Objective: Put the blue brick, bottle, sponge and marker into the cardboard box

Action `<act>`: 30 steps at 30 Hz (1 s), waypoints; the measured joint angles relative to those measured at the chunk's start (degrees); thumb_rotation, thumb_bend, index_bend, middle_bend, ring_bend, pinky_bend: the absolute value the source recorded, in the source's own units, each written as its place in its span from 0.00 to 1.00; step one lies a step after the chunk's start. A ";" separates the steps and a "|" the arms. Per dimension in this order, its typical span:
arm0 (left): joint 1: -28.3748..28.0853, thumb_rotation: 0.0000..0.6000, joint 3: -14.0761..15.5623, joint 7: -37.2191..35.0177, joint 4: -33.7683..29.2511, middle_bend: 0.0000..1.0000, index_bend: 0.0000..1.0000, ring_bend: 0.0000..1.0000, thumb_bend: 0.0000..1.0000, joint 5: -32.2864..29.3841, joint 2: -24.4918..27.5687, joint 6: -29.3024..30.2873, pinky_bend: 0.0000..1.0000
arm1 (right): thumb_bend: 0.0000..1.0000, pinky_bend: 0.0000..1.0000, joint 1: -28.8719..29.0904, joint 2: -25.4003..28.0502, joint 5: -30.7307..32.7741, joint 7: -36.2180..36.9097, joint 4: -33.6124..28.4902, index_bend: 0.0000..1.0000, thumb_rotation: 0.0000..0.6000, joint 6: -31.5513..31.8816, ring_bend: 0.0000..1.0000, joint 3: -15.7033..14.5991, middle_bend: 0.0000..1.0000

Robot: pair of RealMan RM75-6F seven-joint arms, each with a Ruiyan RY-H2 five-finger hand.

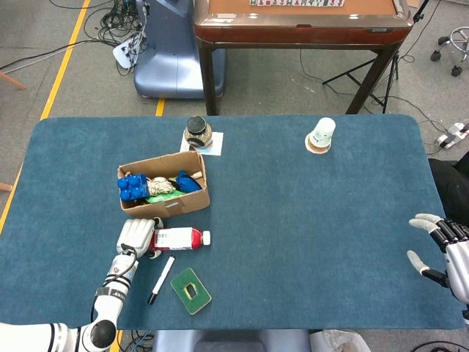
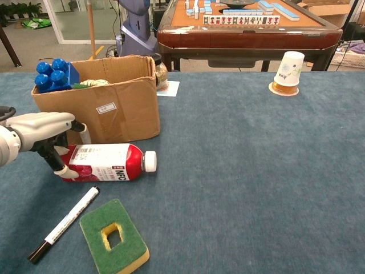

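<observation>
1. Head view: the blue brick [image 1: 133, 187] already sits in the cardboard box [image 1: 164, 205]; the bottle [image 1: 178, 237] lies on its side on the table [image 1: 308, 220], just in front of the box. The left hand [image 1: 136, 237] covers the bottle's base end, so the bottle step looks to be in hand. The marker [image 1: 161, 279] and sponge [image 1: 190, 290] lie nearer the table edge. The right hand [image 1: 443, 249] hovers at the far right edge, fingers spread, holding nothing.

2. Chest view: the left hand [image 2: 47, 136] curls over the bottle [image 2: 108, 162], thumb on the near side and fingers on the far side, though a firm grip cannot be told. Next likely calls for closing, lifting and clearing the box wall. The bottle is red, white-capped, with a printed label.
</observation>
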 measured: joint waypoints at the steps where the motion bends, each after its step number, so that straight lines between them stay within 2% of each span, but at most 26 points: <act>1: 0.08 1.00 0.12 -0.26 0.06 1.00 0.57 0.87 0.15 0.39 -0.04 0.14 0.90 | 0.24 0.41 0.00 -0.01 -0.01 0.02 0.00 0.32 1.00 -0.02 0.29 0.00 0.30; 7: 1.06 1.00 0.93 -2.28 -0.36 1.00 0.64 0.87 0.15 3.77 0.15 1.76 0.91 | 0.24 0.41 0.03 0.01 -0.17 0.12 -0.02 0.32 1.00 -0.13 0.29 -0.04 0.30; 16: 3.46 1.00 2.56 -3.60 -5.08 1.00 0.67 0.87 0.15 9.03 2.88 5.90 0.91 | 0.24 0.41 0.09 -0.03 -0.21 -0.04 -0.03 0.32 1.00 -0.45 0.29 -0.08 0.30; 30: 8.24 1.00 5.37 -1.22 -17.83 1.00 0.66 0.87 0.15 17.98 12.84 14.82 0.91 | 0.23 0.41 0.29 -0.31 -0.37 -0.98 -0.22 0.32 1.00 -1.13 0.29 -0.24 0.30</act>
